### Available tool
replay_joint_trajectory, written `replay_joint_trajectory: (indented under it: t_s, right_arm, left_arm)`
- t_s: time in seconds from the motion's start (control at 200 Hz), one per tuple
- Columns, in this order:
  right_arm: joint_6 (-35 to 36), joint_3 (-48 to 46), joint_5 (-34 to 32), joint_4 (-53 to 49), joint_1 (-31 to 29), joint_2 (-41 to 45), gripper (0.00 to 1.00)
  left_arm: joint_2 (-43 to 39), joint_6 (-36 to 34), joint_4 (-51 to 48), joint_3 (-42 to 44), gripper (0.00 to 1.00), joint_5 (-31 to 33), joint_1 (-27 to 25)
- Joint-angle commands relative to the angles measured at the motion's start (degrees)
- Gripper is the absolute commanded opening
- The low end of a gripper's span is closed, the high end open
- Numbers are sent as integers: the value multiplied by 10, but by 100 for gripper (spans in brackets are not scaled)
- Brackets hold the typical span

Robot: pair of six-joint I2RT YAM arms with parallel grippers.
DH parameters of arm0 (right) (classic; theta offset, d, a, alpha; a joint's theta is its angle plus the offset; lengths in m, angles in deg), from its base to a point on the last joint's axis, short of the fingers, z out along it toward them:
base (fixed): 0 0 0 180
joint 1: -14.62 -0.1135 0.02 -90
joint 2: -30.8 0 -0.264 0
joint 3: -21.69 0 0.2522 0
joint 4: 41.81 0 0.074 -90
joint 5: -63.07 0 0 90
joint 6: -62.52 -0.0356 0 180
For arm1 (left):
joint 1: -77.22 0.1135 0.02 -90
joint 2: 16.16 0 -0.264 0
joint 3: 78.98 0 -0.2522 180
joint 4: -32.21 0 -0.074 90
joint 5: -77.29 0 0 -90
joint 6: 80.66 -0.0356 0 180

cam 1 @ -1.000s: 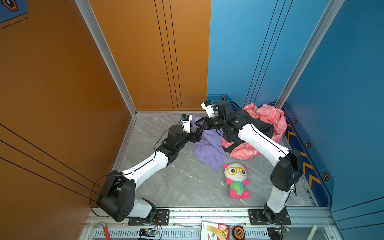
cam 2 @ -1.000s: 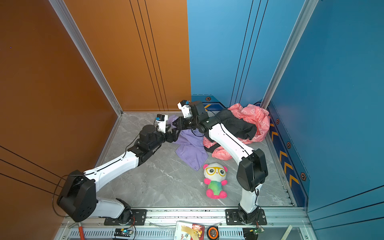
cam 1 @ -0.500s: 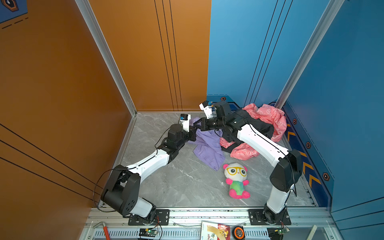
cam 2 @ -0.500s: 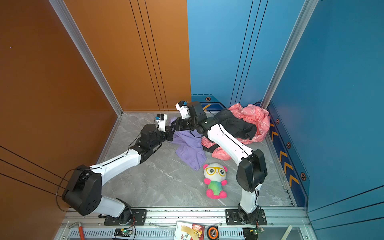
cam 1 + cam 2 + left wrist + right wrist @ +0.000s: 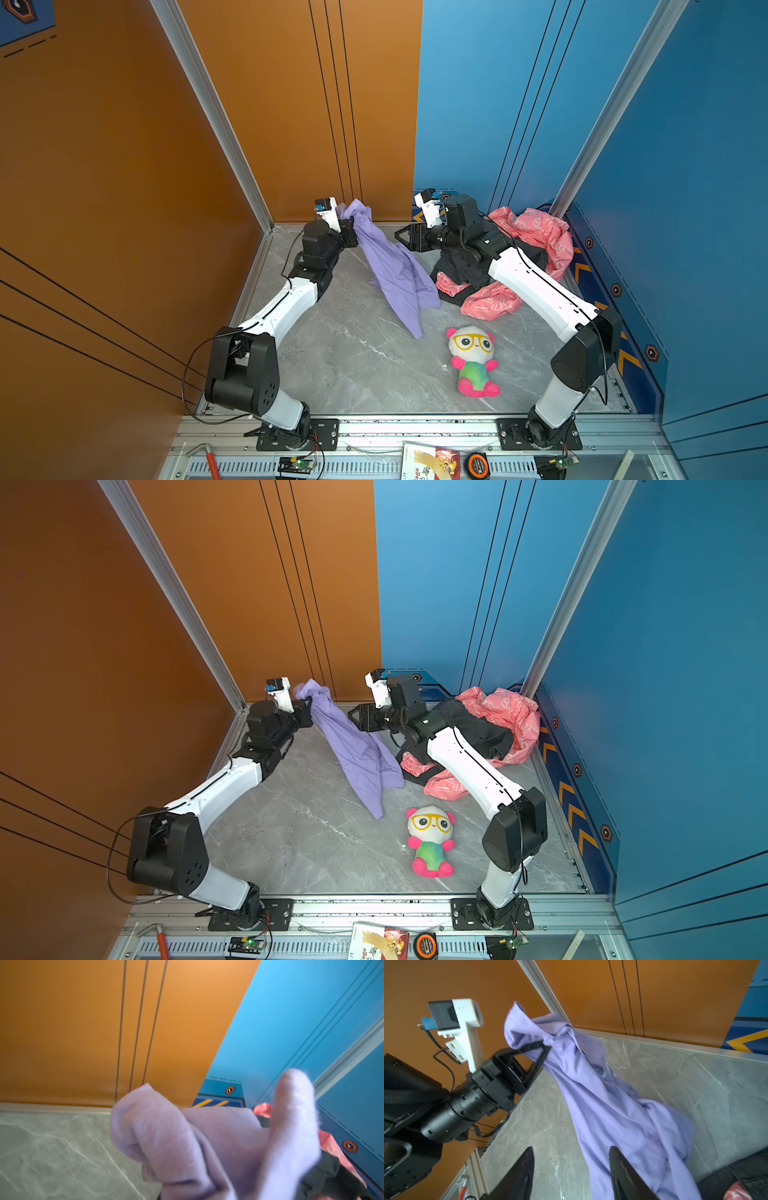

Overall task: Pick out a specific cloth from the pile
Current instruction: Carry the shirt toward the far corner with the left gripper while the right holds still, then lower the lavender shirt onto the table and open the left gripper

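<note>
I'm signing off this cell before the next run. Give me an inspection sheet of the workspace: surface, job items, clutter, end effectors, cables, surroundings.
Surface: grey marbled tabletop, no spills seen.
Job's things: lilac cloth lifted at one end, lower end trailing on the tabletop beside the pile of pink and dark garments.
Clutter: plush panda on the tabletop; booklet, tape measure, red-handled tool on the front rail.
End effectors: left end effector shut on the lilac cloth; right end effector open, empty.
Cables: black cable loops beside the left arm's base.
Surroundings: orange wall, blue wall.
</note>
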Motion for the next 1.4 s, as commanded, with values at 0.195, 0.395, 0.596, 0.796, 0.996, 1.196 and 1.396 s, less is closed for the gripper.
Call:
replay_joint_trajectory:
  t_s: [0.195,0.395,0.596,0.796,0.996,1.196,1.396]
  right_arm:
    - [2,-15,-47,34,18,17,78]
    - [0,-18,-56,42,24,16,85]
    - [-2,-27,-60,43,28,18,85]
    - [-6,-43,-61,42,32,24,85]
    - [-7,-52,-60,43,34,27,86]
    - [-19,-60,-55,55,34,22,85]
    - [-33,-63,-50,63,34,13,86]
  left_arm:
    - [130,21,-20,-359,0,-39,63]
    - [175,60,-25,-454,0,-60,64]
    - [103,95,10,-241,0,-28,58]
    - [26,149,18,1,0,-4,53]
    - [-57,207,-22,202,0,65,49]
    - [-131,251,-221,269,0,175,37]
    - [-164,369,-314,351,16,197,25]
